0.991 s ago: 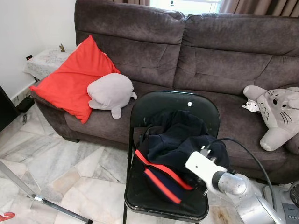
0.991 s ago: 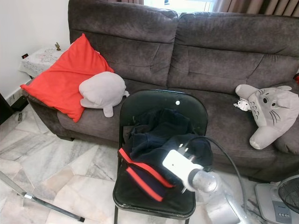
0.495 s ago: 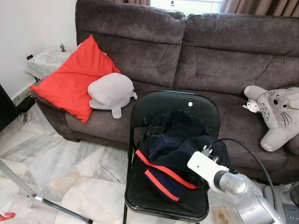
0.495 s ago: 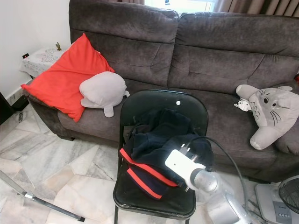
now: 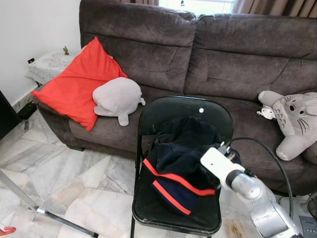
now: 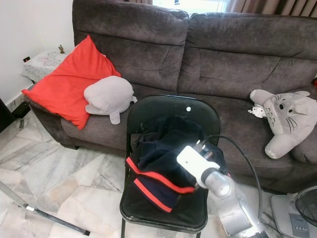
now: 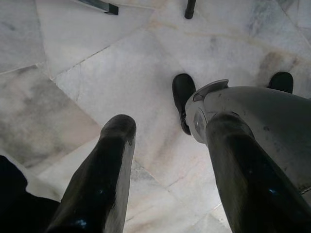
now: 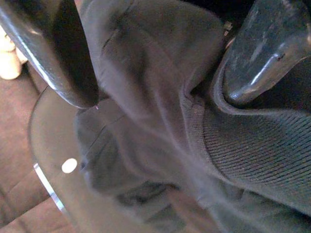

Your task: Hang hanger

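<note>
Your right pincer (image 8: 160,63) is pushing deeper into the dark jacket (image 5: 181,158) heaped on the black folding chair (image 5: 183,111), and the arm is sitting higher and further in than a second ago. The red stripe along the hem is riding up toward the wrist, so the cloth is shifting with you. In the right wrist view the fingers (image 8: 53,53) are standing apart with a fold of fabric bunching between them, not yet pinched. That suggests you are digging for a grip on the jacket. No hanger is visible in the heap; a small red hook (image 5: 6,230) is peeking in on the floor at the far left corner, too cropped to identify. Your left pincer (image 7: 165,160) is hanging idle over the marble floor (image 7: 121,73), fingers spread.
</note>
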Controlling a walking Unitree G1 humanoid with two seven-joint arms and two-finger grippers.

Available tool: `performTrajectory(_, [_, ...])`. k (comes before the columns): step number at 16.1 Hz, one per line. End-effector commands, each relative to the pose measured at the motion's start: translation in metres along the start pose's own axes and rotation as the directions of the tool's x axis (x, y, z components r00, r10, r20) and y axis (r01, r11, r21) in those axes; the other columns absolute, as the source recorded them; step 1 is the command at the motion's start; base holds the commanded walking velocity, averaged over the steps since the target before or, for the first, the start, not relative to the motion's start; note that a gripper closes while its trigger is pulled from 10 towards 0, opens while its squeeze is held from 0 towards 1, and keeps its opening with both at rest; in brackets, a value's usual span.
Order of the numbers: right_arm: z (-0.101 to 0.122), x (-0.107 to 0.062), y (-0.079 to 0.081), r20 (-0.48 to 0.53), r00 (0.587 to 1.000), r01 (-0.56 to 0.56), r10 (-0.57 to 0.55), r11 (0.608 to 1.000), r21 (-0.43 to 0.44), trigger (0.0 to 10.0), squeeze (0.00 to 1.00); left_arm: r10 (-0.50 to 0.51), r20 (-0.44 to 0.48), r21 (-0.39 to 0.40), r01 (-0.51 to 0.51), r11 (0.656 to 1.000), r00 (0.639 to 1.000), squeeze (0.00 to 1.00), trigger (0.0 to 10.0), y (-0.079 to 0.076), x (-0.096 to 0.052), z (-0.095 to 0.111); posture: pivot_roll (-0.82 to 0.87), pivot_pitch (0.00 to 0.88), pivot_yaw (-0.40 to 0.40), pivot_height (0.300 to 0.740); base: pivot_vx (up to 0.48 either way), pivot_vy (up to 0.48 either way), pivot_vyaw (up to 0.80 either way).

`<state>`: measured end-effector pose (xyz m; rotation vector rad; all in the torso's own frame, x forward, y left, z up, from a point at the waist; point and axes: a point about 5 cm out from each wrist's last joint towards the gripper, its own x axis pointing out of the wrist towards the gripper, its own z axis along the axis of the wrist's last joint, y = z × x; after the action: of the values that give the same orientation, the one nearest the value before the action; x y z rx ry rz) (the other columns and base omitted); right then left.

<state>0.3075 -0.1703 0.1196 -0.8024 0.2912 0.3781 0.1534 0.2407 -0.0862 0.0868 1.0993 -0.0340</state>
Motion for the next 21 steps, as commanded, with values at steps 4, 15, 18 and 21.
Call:
performTrajectory(4, [-0.003,-0.001,0.013,0.043,0.999,-0.006,0.002,0.997,0.074,10.0,0.0,-0.001,-0.025,0.025,0.002,1.0,1.0,0.0,10.0,0.001,-0.001,-0.004,-0.07,0.06,0.021,0.74,0.0,0.0,0.0])
performTrajectory(15, [-0.024,0.002,0.043,-0.028,1.0,-0.002,0.013,0.926,0.378,10.0,0.0,-0.01,-0.024,0.035,0.011,0.999,1.0,0.0,10.0,0.001,0.0,-0.003,-0.06,0.055,0.023,0.74,0.0,0.0,0.0])
performTrajectory(18, [-0.028,0.004,0.047,-0.049,0.999,-0.003,0.021,0.94,0.341,0.0,0.0,-0.011,-0.024,0.038,0.012,0.999,1.0,0.0,10.0,0.001,0.0,-0.002,-0.06,0.054,0.025,0.74,0.0,0.0,0.0])
performTrajectory(21, [-0.037,0.006,0.05,-0.101,0.995,0.006,0.023,0.961,0.275,10.0,0.0,-0.012,-0.023,0.04,0.013,0.999,1.0,0.0,10.0,0.001,0.0,-0.002,-0.06,0.054,0.026,0.74,0.0,0.0,0.0])
